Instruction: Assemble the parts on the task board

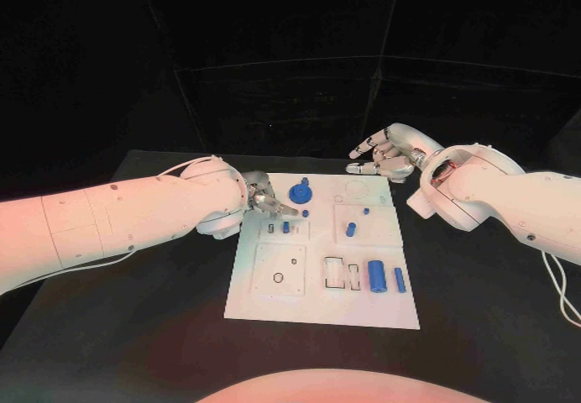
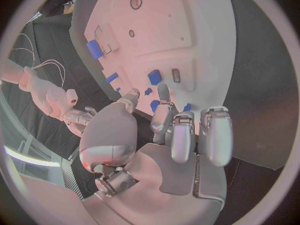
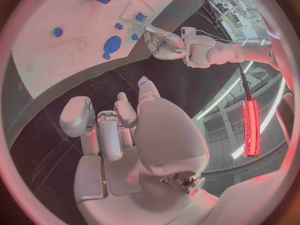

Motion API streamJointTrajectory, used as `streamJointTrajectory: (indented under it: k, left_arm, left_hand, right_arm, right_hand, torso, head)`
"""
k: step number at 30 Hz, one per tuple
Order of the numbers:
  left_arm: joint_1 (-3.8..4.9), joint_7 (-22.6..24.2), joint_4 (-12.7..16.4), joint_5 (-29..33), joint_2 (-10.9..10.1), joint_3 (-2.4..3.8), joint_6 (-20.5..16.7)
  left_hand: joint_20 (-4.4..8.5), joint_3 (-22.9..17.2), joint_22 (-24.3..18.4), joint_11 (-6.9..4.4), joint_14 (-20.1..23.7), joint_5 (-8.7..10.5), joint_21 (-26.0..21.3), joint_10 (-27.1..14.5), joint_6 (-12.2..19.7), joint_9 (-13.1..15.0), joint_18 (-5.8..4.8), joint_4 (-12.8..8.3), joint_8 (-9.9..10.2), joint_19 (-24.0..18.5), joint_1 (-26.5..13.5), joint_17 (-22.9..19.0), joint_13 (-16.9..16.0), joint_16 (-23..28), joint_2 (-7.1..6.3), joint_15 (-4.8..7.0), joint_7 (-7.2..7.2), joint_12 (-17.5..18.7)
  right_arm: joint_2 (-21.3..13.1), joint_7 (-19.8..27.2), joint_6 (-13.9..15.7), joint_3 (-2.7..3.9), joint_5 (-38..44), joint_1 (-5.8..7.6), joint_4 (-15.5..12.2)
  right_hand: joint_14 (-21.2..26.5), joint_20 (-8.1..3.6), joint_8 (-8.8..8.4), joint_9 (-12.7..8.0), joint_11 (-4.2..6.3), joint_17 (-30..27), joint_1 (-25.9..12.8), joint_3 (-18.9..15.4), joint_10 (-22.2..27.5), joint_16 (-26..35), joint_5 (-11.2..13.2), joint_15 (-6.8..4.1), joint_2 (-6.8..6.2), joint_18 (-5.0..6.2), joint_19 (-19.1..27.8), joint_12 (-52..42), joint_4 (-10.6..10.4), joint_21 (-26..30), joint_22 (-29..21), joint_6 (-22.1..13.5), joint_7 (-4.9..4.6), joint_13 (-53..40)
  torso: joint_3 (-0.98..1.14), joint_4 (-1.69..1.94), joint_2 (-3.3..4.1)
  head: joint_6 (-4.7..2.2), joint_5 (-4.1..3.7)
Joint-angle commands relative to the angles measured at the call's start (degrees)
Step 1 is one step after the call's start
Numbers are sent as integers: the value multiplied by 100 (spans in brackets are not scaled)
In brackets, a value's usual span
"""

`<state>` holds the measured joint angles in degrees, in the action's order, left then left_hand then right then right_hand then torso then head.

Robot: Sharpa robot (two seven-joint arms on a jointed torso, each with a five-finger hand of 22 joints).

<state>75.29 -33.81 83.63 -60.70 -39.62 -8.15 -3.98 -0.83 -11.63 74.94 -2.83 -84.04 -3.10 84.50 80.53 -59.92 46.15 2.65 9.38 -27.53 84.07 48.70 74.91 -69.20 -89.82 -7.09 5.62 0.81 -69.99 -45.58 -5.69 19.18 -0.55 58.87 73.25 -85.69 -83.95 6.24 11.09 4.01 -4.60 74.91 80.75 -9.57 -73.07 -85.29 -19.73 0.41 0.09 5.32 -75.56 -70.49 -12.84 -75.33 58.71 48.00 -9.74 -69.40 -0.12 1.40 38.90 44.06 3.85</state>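
- Task board (image 1: 317, 294): white plate, middle of the black worktop (image 1: 133, 336), long axis running away from the robot.
- Blue cylinder (image 1: 377, 276) and slim blue bar (image 1: 400, 280) lie on the board's near right part, long axes parallel to the board's.
- Blue round part (image 1: 301, 196) sits at the board's far left.
- No legible writing.
- Left hand (image 1: 264, 200) over the board's far left edge, fingers partly curled, holding nothing visible.
- Right hand (image 1: 389, 153) beyond the board's far right corner, fingers curled, empty.
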Motion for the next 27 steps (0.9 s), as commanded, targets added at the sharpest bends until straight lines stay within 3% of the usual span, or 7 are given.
streamJointTrajectory:
  k: [1, 6, 12, 15, 22, 27]
  left_arm:
    - [57, -11, 57, 20, -53, 113, 63]
    - [171, -38, 95, 21, -143, 251, 371]
    - [364, -84, -223, 23, -136, 306, 991]
    - [444, -84, -608, 24, 8, 312, 1243]
    - [491, -62, -1368, 23, 408, 296, 1457]
    - [486, -38, -1749, 23, 619, 195, 1552]
  left_hand:
    - [42, 144, 649, 3, -596, 42, -28, -48, 42, -3, -55, 64, 25, 169, 72, 1509, 18, -18, -21, 35, 17, 27]
    - [45, 341, 587, 9, -596, 43, -78, -107, 91, -7, -40, 115, 64, 134, 252, 1509, 95, -18, 26, 27, 34, 114]
    - [-29, 486, 426, 122, -596, 28, -207, -263, 327, -185, -4, 34, 331, 44, 754, 1509, 287, -18, 237, -60, 163, 325]
    - [-88, 639, 385, 193, -596, 35, -247, -315, 418, -347, 7, 62, 537, 19, 892, 1509, 337, -18, 329, -130, 245, 376]
    - [-124, 757, 405, 216, -596, 29, -239, -314, 375, -440, 4, 91, 628, 29, 988, 1509, 321, -18, 415, -149, 266, 354]
    - [-133, 809, 414, 220, -596, 30, -235, -313, 353, -472, 3, 106, 657, 34, 1017, 1509, 316, -18, 446, -154, 269, 346]
  right_arm:
    - [28, 12, -56, 5, 14, 12, 28]
    - [55, 10, -81, 4, 13, 11, 67]
    - [64, 6, -97, 4, 13, 10, 94]
    - [74, 3, -101, 3, 13, 10, 104]
    - [101, 7, -106, 3, 13, 10, 113]
    - [111, 15, -103, 3, 13, 10, 114]
  right_hand:
    - [-420, -1, 28, 0, -10, 781, -14, -27, 38, 24, -16, -21, 5, 64, 39, 32, 2, 24, -6, -30, 5, 7]
    - [-418, -1, 29, 0, -10, 773, -16, -30, 42, 30, -14, -21, 5, 67, 47, 36, 0, 33, -23, -31, 5, 11]
    - [-418, -1, 29, 0, -10, 773, -16, -30, 42, 30, -14, -21, 5, 67, 47, 36, 0, 33, -23, -31, 5, 11]
    - [-416, -1, 30, -1, -11, 769, -19, -35, 43, 33, -8, -20, 7, 69, 53, 36, -5, 39, -34, -33, 5, 12]
    - [-415, -1, 31, -1, -11, 765, -18, -37, 42, 36, -8, -20, 8, 69, 54, 34, -6, 41, -38, -34, 4, 10]
    - [-415, -1, 31, -1, -11, 765, -17, -37, 44, 36, -8, -20, 9, 70, 55, 37, -6, 42, -40, -34, 4, 13]
  torso:
    - [5, -9, 1]
    - [8, -2, 8]
    - [8, -1, 4]
    - [12, -6, 4]
    - [0, -16, 11]
    - [1, -17, 14]
  head:
    - [-7, 5]
    - [-14, 5]
    - [-36, 25]
    - [-60, 34]
    - [-90, 84]
    - [-93, 89]
